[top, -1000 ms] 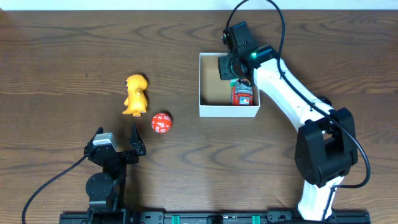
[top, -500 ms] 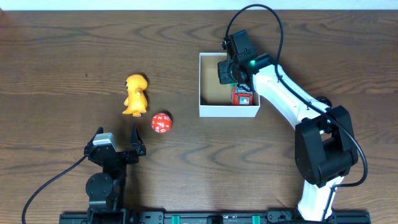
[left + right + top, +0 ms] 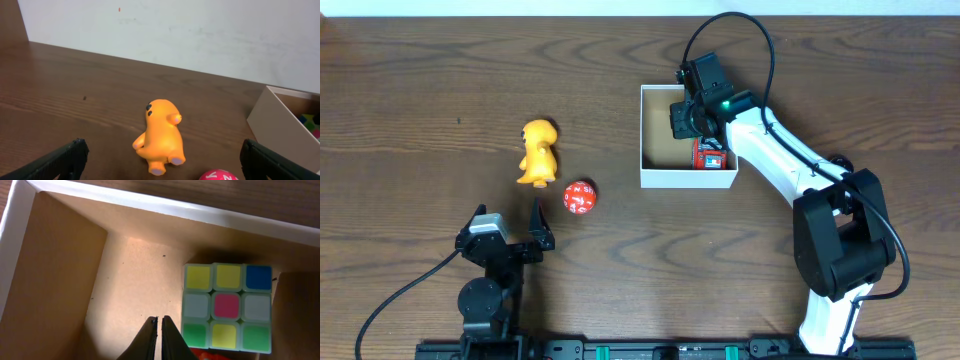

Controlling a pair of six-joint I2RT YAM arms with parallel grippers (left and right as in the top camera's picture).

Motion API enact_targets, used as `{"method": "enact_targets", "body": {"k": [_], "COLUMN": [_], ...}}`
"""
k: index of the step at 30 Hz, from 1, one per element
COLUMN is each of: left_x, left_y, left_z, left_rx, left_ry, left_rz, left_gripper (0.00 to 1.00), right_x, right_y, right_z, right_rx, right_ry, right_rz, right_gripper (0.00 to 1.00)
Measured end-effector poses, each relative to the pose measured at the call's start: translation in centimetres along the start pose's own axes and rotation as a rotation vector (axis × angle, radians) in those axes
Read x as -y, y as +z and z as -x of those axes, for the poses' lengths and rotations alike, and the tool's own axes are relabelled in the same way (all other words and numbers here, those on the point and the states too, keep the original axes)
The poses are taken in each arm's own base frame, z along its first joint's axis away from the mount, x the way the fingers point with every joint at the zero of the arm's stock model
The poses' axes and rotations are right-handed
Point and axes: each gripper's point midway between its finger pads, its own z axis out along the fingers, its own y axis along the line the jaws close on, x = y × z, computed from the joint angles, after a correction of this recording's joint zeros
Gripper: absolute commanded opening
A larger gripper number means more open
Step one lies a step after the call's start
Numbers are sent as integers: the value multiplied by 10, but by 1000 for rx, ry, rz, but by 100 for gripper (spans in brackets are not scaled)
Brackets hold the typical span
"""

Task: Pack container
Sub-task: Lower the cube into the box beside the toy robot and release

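The right gripper (image 3: pixel 159 330) hangs over the square white-walled cardboard box (image 3: pixel 687 179), fingers together and empty. The left gripper (image 3: pixel 508 215) has its fingers wide apart.

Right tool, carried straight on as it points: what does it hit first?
Probably the bare cardboard floor of the container, just beside the puzzle cube; the shut right tool points down at it, though depth is unclear.

Left arm: folded low by its base.
Left pincer (image 3: pixel 508 214): fingers spread wide, empty.
Right arm: stretched forward, wrist bent downward.
Right pincer (image 3: pixel 159 322): fingers pressed together, gripping nothing.
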Motion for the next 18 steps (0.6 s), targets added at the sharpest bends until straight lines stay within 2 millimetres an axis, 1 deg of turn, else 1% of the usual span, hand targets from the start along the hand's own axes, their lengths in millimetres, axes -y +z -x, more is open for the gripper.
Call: {"method": "enact_targets", "body": {"k": [8, 14, 18], "left_x": [0, 0, 0], "left_y": [0, 0, 0], "left_z": [0, 0, 0], "left_rx": [0, 0, 0], "left_ry": [0, 0, 0], "left_rz": [0, 0, 0], "left_gripper": [98, 98, 98], "right_x": [0, 1, 4], "right_y": [2, 17, 21], "right_z": [0, -2, 4], "right_rx": [1, 0, 34], "right_ry": [0, -11, -35], "right_rz": [1, -3, -21], "right_gripper": [7, 6, 4]}}
